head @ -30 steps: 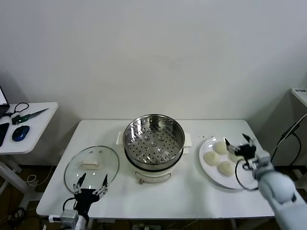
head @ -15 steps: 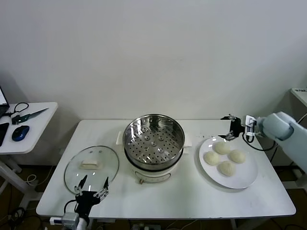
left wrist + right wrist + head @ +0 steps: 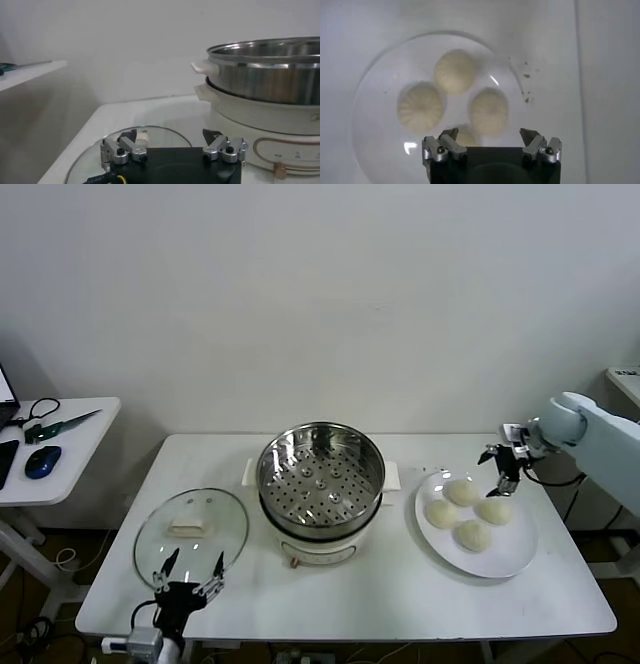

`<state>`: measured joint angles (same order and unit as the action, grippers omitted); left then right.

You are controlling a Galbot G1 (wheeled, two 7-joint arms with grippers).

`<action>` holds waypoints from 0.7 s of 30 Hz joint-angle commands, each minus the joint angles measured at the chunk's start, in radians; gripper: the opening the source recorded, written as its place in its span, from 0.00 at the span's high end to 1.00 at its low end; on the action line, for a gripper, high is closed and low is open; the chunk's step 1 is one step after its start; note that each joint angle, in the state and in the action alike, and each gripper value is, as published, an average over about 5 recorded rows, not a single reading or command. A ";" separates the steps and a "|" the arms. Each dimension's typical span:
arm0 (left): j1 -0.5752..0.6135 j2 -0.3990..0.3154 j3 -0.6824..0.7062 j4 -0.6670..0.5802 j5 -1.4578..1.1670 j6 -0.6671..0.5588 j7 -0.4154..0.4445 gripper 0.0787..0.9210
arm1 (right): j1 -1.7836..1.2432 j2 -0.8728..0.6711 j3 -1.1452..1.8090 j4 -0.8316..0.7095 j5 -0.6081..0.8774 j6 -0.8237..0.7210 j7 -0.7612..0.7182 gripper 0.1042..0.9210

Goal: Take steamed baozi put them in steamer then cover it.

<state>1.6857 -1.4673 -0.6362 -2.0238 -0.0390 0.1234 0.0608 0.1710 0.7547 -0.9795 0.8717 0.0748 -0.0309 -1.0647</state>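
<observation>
Right wrist view shows four steamed baozi [image 3: 454, 70] on the plate [image 3: 375, 95] (head view shows four too) by the table's [image 3: 400, 584] right edge; right gripper [image 3: 503, 469], fingers wide, has swung over them. Left gripper [image 3: 190, 579] open, idle near the front-left corner.

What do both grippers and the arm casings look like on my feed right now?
Right gripper: black fingers with silver knuckle joints, a black cable looping behind, on a rounded pale grey-white arm shell. Left gripper: the same black-and-silver fingers on a black palm block, with a yellow wire at its base.
</observation>
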 commanded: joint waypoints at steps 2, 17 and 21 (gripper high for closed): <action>-0.001 0.000 0.001 0.005 0.002 -0.004 -0.001 0.12 | -0.051 0.139 0.012 -0.190 -0.048 0.026 -0.016 0.12; -0.010 -0.007 0.006 0.020 0.009 -0.011 -0.002 0.12 | -0.102 0.266 0.149 -0.373 -0.196 0.069 0.050 0.14; -0.010 -0.007 0.006 0.023 0.010 -0.013 -0.004 0.12 | -0.115 0.269 0.169 -0.372 -0.194 0.063 0.052 0.24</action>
<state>1.6755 -1.4745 -0.6300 -2.0019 -0.0286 0.1109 0.0568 0.0743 0.9818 -0.8466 0.5621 -0.0794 0.0253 -1.0229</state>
